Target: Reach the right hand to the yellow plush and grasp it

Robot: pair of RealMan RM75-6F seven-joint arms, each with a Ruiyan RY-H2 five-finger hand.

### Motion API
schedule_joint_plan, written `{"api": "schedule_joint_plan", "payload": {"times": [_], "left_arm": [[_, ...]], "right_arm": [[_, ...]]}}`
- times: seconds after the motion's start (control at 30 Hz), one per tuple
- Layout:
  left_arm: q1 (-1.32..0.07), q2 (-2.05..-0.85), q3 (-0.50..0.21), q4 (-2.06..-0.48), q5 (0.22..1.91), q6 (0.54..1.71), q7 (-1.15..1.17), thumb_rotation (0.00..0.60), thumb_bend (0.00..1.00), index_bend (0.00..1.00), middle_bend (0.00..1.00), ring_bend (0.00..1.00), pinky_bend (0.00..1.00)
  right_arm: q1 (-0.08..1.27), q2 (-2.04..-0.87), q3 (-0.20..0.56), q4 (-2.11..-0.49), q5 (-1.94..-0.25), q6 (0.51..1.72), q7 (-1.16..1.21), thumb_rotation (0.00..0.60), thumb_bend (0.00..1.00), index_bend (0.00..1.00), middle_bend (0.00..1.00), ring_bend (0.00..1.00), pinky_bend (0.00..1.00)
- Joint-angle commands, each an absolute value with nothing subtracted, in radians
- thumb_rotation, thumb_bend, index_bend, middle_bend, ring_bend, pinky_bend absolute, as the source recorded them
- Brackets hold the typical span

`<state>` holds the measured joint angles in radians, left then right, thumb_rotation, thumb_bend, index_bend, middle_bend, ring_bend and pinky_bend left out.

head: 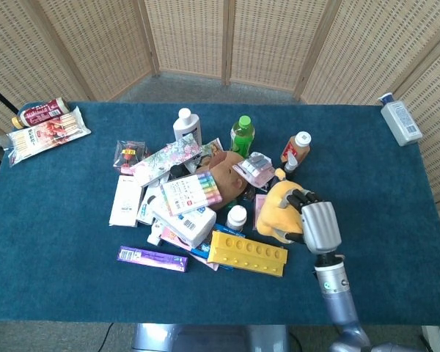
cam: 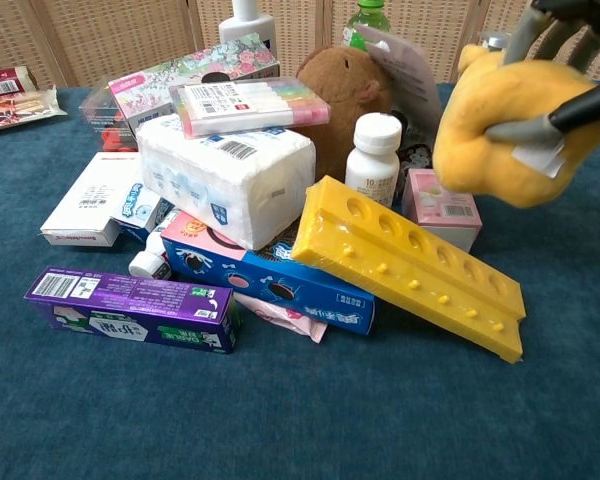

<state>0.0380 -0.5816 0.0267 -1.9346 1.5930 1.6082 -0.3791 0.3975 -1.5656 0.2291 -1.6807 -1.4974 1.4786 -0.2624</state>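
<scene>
My right hand (head: pixel 319 224) grips the yellow plush (head: pixel 276 209) and holds it lifted above the pile; in the chest view the yellow plush (cam: pixel 510 125) hangs at the upper right, clear of the table, with dark fingers (cam: pixel 570 108) wrapped over it and a white tag showing. Most of the hand is cut off by the chest view's edge. A pink box (cam: pixel 442 208) lies where the plush sat. My left hand is not seen in either view.
Right beside the plush lies a heap of goods: yellow tray (cam: pixel 410 265), white pill bottle (cam: pixel 373 158), brown plush (cam: pixel 345 95), tissue pack (cam: pixel 225 175), blue box (cam: pixel 270 280), purple box (cam: pixel 130 308). A lotion bottle (head: pixel 400 119) stands far right; snack packs (head: pixel 45 130) lie far left.
</scene>
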Motion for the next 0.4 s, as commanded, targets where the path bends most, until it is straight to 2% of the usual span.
{"api": "schedule_joint_plan", "payload": {"times": [0.03, 0.4], "left_arm": [[0.037, -0.582, 0.027, -1.936, 1.595, 1.607, -0.380, 0.600, 0.00, 0.00, 0.00, 0.00, 0.00], [0.041, -0.580, 0.029, -1.934, 1.601, 1.614, -0.386, 0.600, 0.00, 0.00, 0.00, 0.00, 0.00]], "right_arm": [[0.388, -1.483, 0.269, -1.780, -1.525, 1.513, -0.297, 0.600, 0.08, 0.57, 0.75, 0.55, 0.82], [0.385, -1.367, 0.323, -2.004, -1.559, 1.539, -0.394, 0.600, 0.10, 0.57, 0.75, 0.55, 0.82]]}}
